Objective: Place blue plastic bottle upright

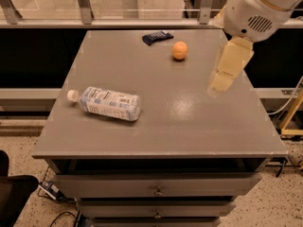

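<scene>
the gripper (218, 82) hangs tilted downward from the white arm (255, 8) at upper right.

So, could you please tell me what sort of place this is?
Probably a lab or workshop: a drawer cabinet serves as table, a metal rail runs behind it, and cables lie on the speckled floor. The pincer hangs over the cabinet's right side; the bottle lies at left.

The white arm housing (255, 8) runs off the top and right edges of the frame; the gripper (217, 86) hangs below it at upper right, over the counter (189, 126). The dark item (157, 37) at upper centre is too small to name — so is the label print on the blue plastic bottle (111, 104). A dark shape (14, 193) at lower left is cut off by the edge.
</scene>
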You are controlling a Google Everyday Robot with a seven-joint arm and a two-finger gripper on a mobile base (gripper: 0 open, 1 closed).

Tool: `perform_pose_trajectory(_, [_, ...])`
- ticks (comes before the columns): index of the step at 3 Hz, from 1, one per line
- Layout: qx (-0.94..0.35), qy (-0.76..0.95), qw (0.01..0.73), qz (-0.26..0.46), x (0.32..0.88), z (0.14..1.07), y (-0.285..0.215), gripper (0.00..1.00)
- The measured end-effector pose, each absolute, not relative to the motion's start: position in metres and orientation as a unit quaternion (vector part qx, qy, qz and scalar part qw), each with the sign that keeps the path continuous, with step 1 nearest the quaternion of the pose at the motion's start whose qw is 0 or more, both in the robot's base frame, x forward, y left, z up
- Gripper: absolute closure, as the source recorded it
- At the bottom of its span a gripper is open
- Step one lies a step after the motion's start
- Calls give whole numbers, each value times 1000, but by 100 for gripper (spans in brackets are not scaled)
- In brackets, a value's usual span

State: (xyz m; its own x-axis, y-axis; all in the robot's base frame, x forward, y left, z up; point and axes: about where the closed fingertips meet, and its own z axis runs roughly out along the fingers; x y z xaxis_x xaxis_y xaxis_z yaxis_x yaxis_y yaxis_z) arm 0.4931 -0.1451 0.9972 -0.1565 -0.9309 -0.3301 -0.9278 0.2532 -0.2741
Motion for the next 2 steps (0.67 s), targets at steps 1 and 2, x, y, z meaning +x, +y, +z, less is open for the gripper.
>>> perform_pose_trajectory(1, [-610,760,223,16,513,995,-92,0])
perform_pose_trajectory(2, [-602,773,201,15,524,978,-39,0])
